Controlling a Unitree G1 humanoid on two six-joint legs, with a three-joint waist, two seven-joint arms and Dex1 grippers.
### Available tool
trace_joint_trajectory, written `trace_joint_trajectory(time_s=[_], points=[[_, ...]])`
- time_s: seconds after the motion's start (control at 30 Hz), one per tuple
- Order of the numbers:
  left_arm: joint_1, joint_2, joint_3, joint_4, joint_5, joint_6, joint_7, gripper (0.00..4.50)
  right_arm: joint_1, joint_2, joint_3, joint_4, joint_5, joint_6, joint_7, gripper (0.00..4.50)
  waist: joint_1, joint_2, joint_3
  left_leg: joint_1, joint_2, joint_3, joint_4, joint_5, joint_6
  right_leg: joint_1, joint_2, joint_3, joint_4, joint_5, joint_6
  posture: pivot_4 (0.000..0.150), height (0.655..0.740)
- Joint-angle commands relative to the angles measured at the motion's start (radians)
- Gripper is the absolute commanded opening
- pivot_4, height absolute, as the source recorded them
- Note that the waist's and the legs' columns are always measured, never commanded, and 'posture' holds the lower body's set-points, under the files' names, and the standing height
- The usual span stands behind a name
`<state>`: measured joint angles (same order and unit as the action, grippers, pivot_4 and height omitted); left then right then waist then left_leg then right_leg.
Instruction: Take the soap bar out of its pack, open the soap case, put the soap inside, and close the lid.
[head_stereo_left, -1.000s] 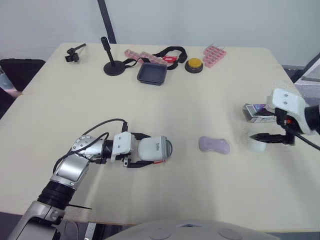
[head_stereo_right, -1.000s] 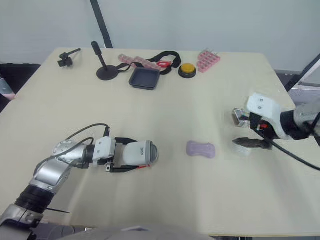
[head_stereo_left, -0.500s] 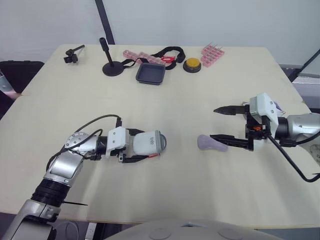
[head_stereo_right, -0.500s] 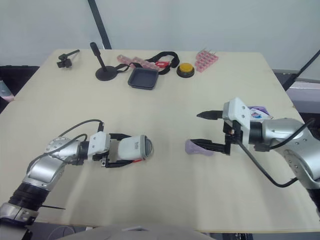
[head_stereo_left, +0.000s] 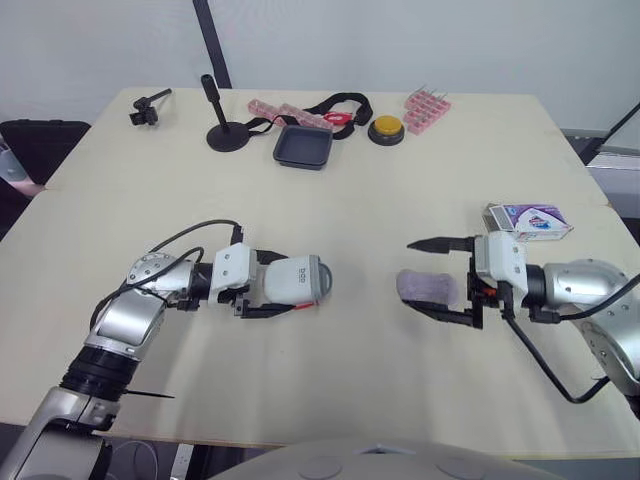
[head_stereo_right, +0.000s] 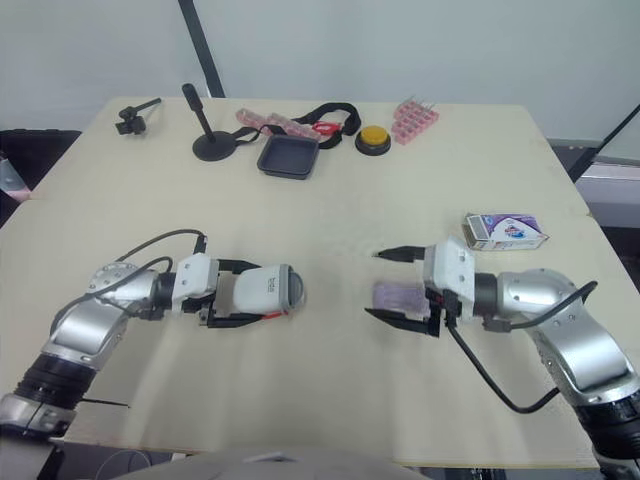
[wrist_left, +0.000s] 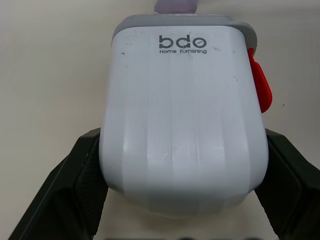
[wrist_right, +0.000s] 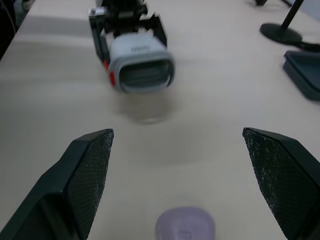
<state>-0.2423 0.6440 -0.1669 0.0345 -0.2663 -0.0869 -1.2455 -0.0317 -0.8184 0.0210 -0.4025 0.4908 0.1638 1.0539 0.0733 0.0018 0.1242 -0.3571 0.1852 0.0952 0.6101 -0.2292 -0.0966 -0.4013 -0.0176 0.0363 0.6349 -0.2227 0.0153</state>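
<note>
The right gripper (head_stereo_left: 412, 275) has its fingers (wrist_right: 90, 170) spread wide. The soap (head_stereo_left: 428, 286) lies flat on the counter (head_stereo_left: 380, 190) below them; neither finger touches it. The left gripper (head_stereo_left: 290, 285) is clamped on the case (wrist_left: 182, 115), whose grey end points toward the soap, well apart from it. The pack (head_stereo_left: 528, 221) lies beyond the right arm.
</note>
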Motion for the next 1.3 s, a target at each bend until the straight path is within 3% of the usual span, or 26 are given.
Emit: trace_joint_trajectory(time_s=[0.03,0.2,0.37,0.63,0.83,1.3], points=[[-0.018,0.018,0.02,0.009,-0.003,-0.008,-0.012,3.46,0.015,-0.052,-0.013,-0.022,-0.027,-0.039,0.08,4.46,-0.003,0.0,0.0,0.0,0.0,0.0,0.0,0.0,0.0,0.0,0.0,0.0,0.0,0.0,0.0,0.15,0.74],[-0.039,0.001,0.003,0.011,0.005,0.02,0.002,3.46,-0.013,-0.037,-0.042,-0.041,0.02,-0.003,0.069,4.46,-0.008,0.0,0.0,0.001,0.0,0.0,-0.001,0.0,0.0,0.0,0.0,0.0,0.0,0.0,0.001,0.15,0.74],[-0.065,0.011,-0.024,0.0,0.028,0.083,-0.009,3.46,0.001,-0.045,-0.027,-0.004,-0.044,-0.054,0.099,4.46,-0.006,0.0,0.0,0.0,0.0,0.0,-0.001,0.0,-0.001,0.0,0.0,0.0,0.0,0.002,0.004,0.15,0.74],[-0.146,-0.007,-0.079,0.001,0.061,0.16,-0.013,3.46,-0.01,-0.027,-0.025,-0.026,-0.022,-0.028,0.096,4.46,-0.006,0.0,0.0,0.0,0.0,0.0,-0.001,0.0,-0.001,0.0,0.0,0.0,0.0,0.002,0.004,0.15,0.74],[-0.186,-0.014,-0.143,0.014,0.143,0.147,0.002,3.46,0.008,-0.029,-0.026,-0.037,-0.023,-0.018,0.096,4.46,-0.006,0.0,0.0,0.0,0.0,0.0,-0.001,0.001,-0.001,0.0,0.0,0.0,0.0,0.002,0.004,0.15,0.74],[-0.238,-0.024,-0.19,-0.008,0.187,0.208,-0.017,3.46,0.002,0.008,0.0,-0.034,-0.059,-0.017,0.06,4.46,-0.005,0.0,0.0,0.0,-0.001,0.0,-0.001,0.001,-0.001,0.0,-0.001,0.0,0.0,0.003,0.004,0.15,0.74]])
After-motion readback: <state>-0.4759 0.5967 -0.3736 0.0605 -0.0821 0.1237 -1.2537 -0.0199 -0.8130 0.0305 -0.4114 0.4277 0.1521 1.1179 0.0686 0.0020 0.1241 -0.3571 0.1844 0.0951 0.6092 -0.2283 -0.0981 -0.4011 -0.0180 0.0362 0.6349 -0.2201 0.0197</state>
